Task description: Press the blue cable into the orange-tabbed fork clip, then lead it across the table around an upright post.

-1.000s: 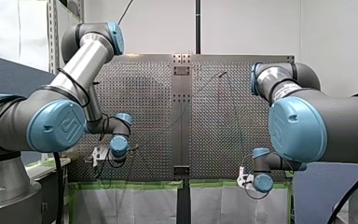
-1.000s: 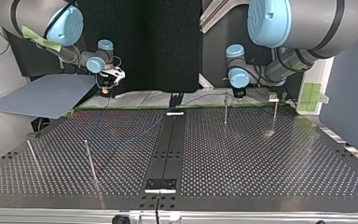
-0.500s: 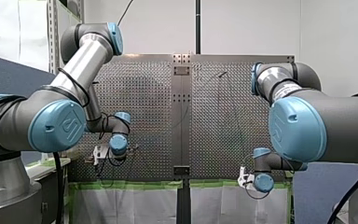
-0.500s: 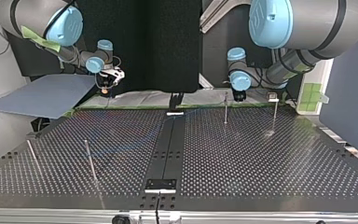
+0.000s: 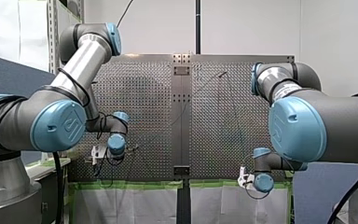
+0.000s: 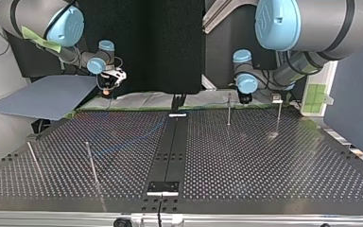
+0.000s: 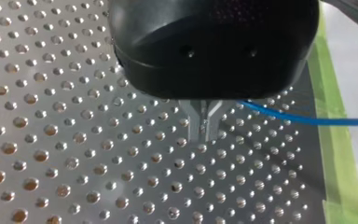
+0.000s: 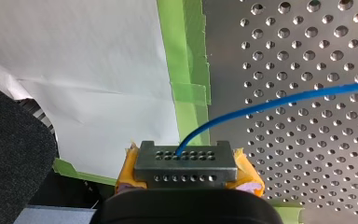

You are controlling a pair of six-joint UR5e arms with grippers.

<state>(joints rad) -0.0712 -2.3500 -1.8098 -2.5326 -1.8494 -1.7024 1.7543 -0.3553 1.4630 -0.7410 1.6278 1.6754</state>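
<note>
Slowly, the left gripper (image 7: 204, 125) has slid sideways along the table's taped edge. In the top view it has gone a little toward that view's right over the last second. It now hangs low, just past the thin post (image 6: 228, 109) and short of the next post (image 6: 278, 116). The right gripper (image 8: 185, 161) has not moved at all.

The left gripper's metal fingers are pressed tight together. The blue cable (image 7: 307, 120) comes out from right beside them and runs off over the green tape (image 7: 332, 121). It looks pinched there, though the very spot is hidden by the gripper's black body. The right gripper's yellow pads stand wide apart, on either side of a grey metal block with holes. The cable pokes up from that block and bends away over the holed table (image 8: 307, 46).

So each gripper seems to hold the cable, and the left one is drawing away from the other. That probably pulls the cable straighter, ready to be laid somewhere. No orange-tabbed fork clip can be picked out in any view, so the pressing step does not look done yet. The cable does not seem to go round any post yet either.
</note>
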